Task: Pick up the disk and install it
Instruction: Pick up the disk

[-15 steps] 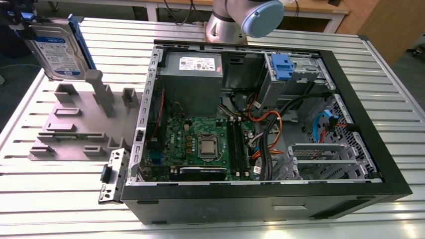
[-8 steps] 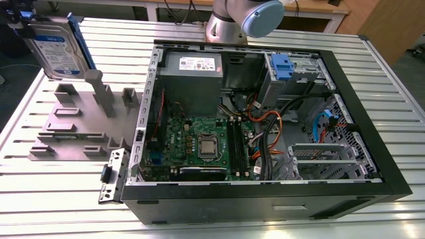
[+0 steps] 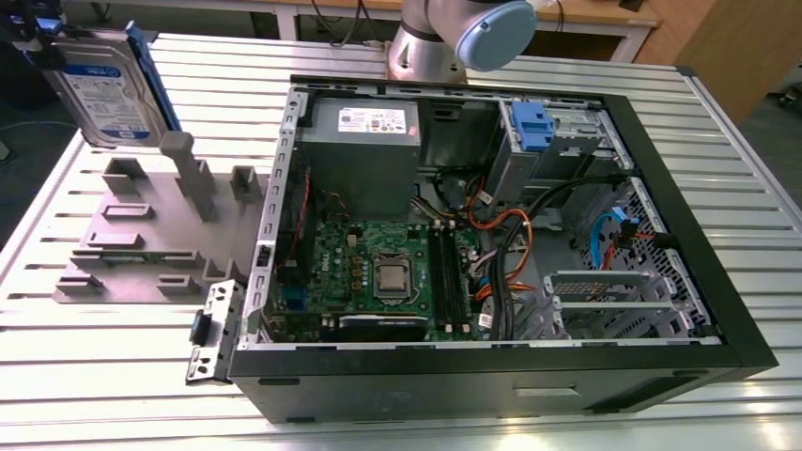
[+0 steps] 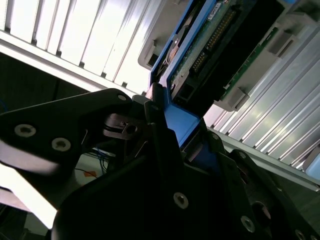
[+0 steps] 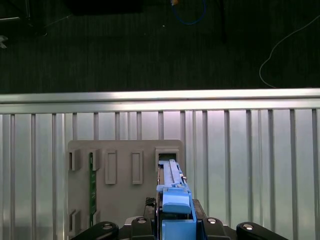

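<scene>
Black pincer (image 4: pixel 182 122) clamps the flat silver hard disk (image 4: pixel 210 45) by its blue plastic rail, seemingly lifted just above the grey slotted holder (image 3: pixel 138 235) on the ribbed metal bench (image 3: pixel 75 376).

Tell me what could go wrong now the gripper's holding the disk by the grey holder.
The gripper seems to clamp the disk only by its blue rail at one end, so it could tilt or slip. The disk hangs close to the grey holder's upright posts and might catch one. Inside the computer case, loose orange and black cables could snag it.
</scene>
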Available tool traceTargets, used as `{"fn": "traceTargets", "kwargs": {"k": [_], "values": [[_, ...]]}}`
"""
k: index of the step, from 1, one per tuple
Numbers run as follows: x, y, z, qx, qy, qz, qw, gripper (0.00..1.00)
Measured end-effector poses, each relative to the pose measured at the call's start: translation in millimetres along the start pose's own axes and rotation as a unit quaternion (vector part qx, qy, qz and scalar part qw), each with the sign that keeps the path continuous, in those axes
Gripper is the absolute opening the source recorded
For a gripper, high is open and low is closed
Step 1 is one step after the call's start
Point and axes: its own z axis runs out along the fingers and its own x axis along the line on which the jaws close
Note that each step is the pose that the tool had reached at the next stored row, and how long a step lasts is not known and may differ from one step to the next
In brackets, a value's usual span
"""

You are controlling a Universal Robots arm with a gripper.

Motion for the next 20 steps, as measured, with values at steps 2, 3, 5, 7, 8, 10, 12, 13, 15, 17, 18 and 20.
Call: {"fn": "traceTargets", "kwargs": {"k": [2,3,5,7,8,10,12,13,15,17,18,20], "values": [[0.0,0.0,-1.2,0.0000,0.0000,0.000,1.00000,0.36],[0.0,0.0,-1.5,0.0000,0.0000,0.000,1.00000,0.36],[0.0,0.0,-2.2,0.0000,0.0000,0.000,1.00000,0.36],[0.0,0.0,-2.8,0.0000,0.0000,0.000,1.00000,0.36],[0.0,0.0,-3.2,0.0000,0.0000,0.000,1.00000,0.36],[0.1,0.0,-3.8,0.0000,0.0000,0.000,1.00000,0.36],[0.1,0.0,-4.3,0.0000,0.0000,0.000,1.00000,0.36],[0.1,0.0,-4.6,0.0000,0.0000,0.000,1.00000,0.36],[0.1,0.0,-5.2,0.0000,0.0000,0.000,1.00000,0.36],[0.1,0.0,-5.8,0.0000,0.0000,0.000,1.00000,0.36],[0.1,0.0,-6.0,0.0000,0.0000,0.000,1.00000,0.36],[0.1,0.0,-6.6,0.0000,0.0000,0.000,1.00000,0.36]]}}
